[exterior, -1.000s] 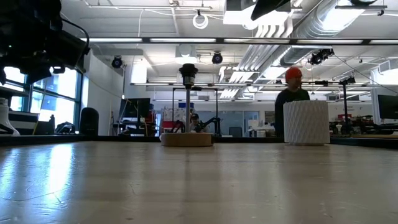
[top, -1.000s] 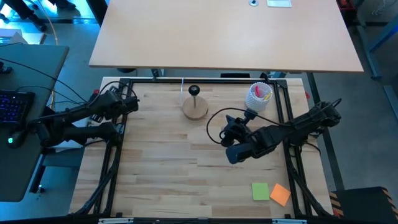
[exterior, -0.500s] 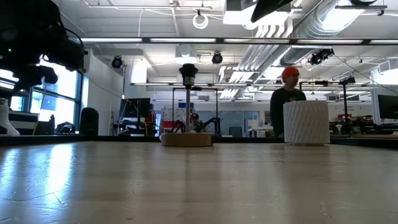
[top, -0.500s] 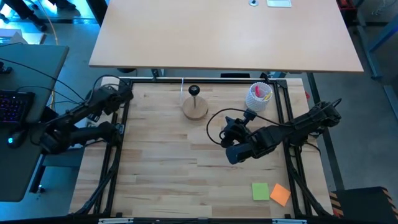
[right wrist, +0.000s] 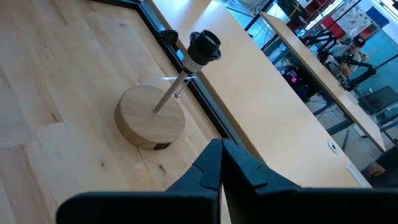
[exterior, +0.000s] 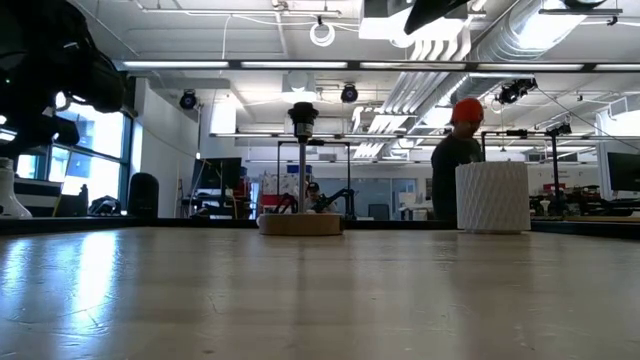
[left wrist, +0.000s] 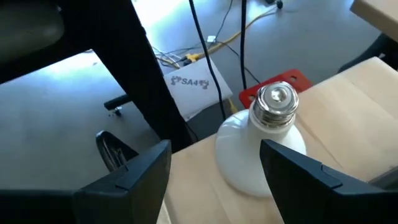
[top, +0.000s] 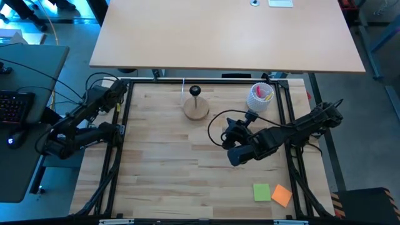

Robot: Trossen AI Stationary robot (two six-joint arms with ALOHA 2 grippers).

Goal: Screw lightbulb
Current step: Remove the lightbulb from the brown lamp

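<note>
The lightbulb (left wrist: 261, 149) is white with a silvery screw base (left wrist: 275, 102). It rests on its globe on light wood by the table's far left corner, base pointing up. My left gripper (left wrist: 217, 168) (top: 111, 90) is open; its fingers are still above and short of the bulb. The round wooden stand (top: 196, 106) (right wrist: 152, 118) with its black socket (right wrist: 204, 45) sits at the far middle. My right gripper (right wrist: 221, 149) (top: 228, 132) hangs shut above the table, right of the stand, pointing at it.
A white ribbed cup (top: 260, 97) (exterior: 492, 197) with coloured contents stands at the far right. Green (top: 261, 192) and orange (top: 282, 195) sticky notes lie near the front right. A black frame post (left wrist: 155, 81) and a red clamp (left wrist: 292, 81) stand by the bulb. A person (exterior: 455, 160) is in the room behind.
My left gripper has swung toward the table's far left corner, rolling about its own line as it went, and stays open. My right arm has kept still. The person in the room behind has shifted a little.
</note>
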